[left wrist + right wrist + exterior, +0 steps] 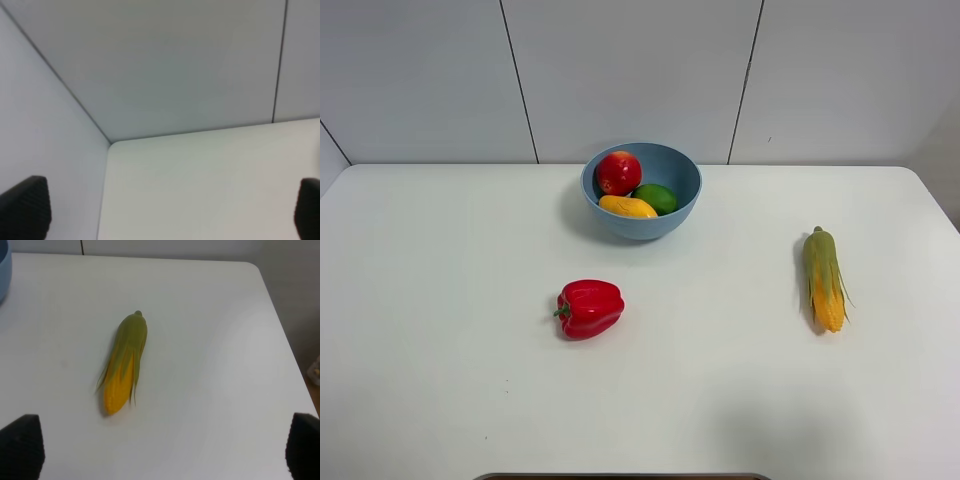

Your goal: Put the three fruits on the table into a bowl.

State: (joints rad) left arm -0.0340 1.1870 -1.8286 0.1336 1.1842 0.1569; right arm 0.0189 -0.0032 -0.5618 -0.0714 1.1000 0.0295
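Well, there it was: the round light-blue plastic bowl [641, 189] sat toward the back of the large plain white tabletop [440, 300], and all three fruits lay inside it. The round red apple with its yellowish blush [618, 172] rested at the back left of the bowl, the round green lime [658, 197] sat to its right, and the oblong yellow-orange mango [628, 207] lay along the front wall, touching both.

By my read the job was finished, so the step in hand was simply to stay clear. Neither arm showed in the high view. The left gripper [160, 210] stood with its fingers spread wide, holding nothing, looking over a bare corner of the table. The right gripper [160, 450] was likewise spread and unloaded above the long corn cob with its green husk [125, 362], with a sliver of the bowl's rim at the frame edge.

Doing this well meant leaving the corn alone, and likewise the glossy red bell pepper with its green stem [590, 308], which sat well in front of the bowl. Neither belonged in it. The risk I saw was a careless sweep nudging the bowl or rolling the corn.
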